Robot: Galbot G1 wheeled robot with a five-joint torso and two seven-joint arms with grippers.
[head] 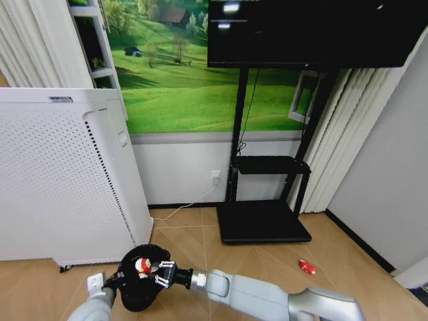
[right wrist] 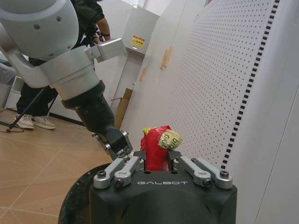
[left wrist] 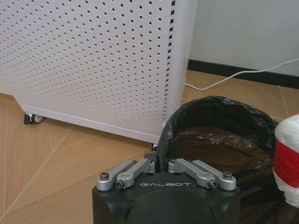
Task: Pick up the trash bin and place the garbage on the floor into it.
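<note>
The black trash bin (head: 139, 289) with its black bag liner hangs just above the floor (head: 254, 264). My left gripper (left wrist: 160, 163) is shut on the bin's near rim (left wrist: 219, 105) and shows in the head view at the bin's left side (head: 118, 281). My right gripper (right wrist: 156, 157) is opening on a red-and-white wrapper (right wrist: 156, 147), held over the bin's open mouth (head: 142, 266). The same wrapper (left wrist: 287, 158) appears in the left wrist view, above the liner. One small red bit of garbage (head: 307, 267) lies on the parquet to the right.
A tall white perforated appliance on casters (head: 60, 174) stands close behind the bin on the left. The flat black TV-stand base (head: 262, 222) sits ahead at centre. A white cable (head: 184, 208) runs along the wall. Curtains (head: 348, 134) hang at right.
</note>
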